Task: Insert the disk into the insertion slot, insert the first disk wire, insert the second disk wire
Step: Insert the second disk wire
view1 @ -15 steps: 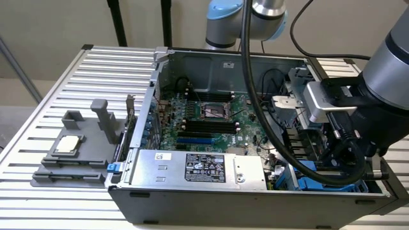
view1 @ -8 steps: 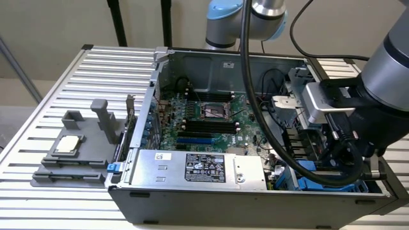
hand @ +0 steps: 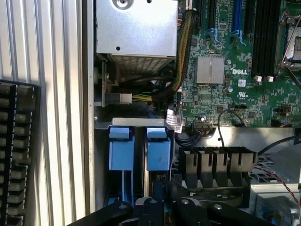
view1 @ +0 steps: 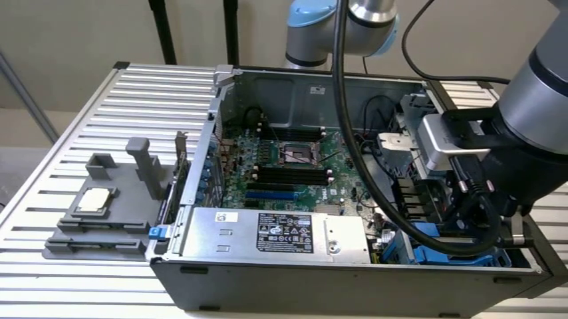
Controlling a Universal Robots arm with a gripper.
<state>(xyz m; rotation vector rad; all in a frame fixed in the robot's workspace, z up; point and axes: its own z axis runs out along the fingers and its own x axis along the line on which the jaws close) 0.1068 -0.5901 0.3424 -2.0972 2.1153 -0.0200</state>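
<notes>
A robot gripper (hand: pixel 157 207) is hovering just over two bright blue drive carrier tabs (hand: pixel 139 149) sitting side by side in the grey metal insertion slot (hand: pixel 136 123) of an opened computer. Beyond the bay, a silver power supply box (hand: pixel 136 28) is sitting beside a green Dell motherboard (hand: pixel 235 70), with bundled cables (hand: pixel 155 92) running between them. A ribbed metal table (hand: pixel 42 42) is lying alongside the case.

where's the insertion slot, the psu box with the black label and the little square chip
insertion slot (hand: pixel 157 153): wrist view, on a blue rail.
silver box with black label (view1: pixel 284 232): exterior view, on the label.
square chip (view1: pixel 94 201): exterior view, on its top face.
</notes>
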